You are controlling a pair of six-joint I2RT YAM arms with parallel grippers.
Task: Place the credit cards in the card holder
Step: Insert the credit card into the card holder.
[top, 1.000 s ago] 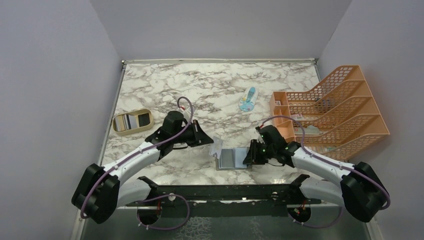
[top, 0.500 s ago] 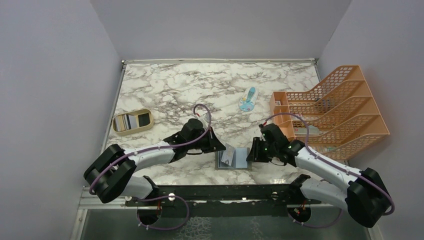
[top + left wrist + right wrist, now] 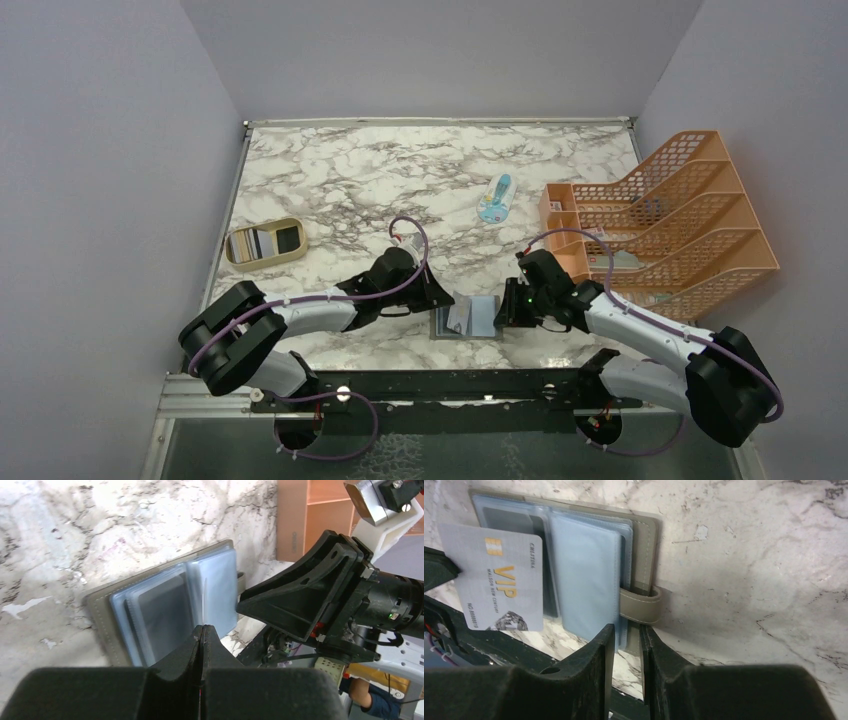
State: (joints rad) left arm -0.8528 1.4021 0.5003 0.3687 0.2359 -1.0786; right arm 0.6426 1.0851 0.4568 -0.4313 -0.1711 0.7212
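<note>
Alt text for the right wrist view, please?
A pale VIP credit card is held over the open grey card holder on the marble table. The right tool rests its two fingers at the holder's near edge, beside its tab clasp.

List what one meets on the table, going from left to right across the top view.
From the left: tray → left gripper with a card → card holder → right gripper → rack. The packet is left out: it lies farther back, level with the holder.
</note>
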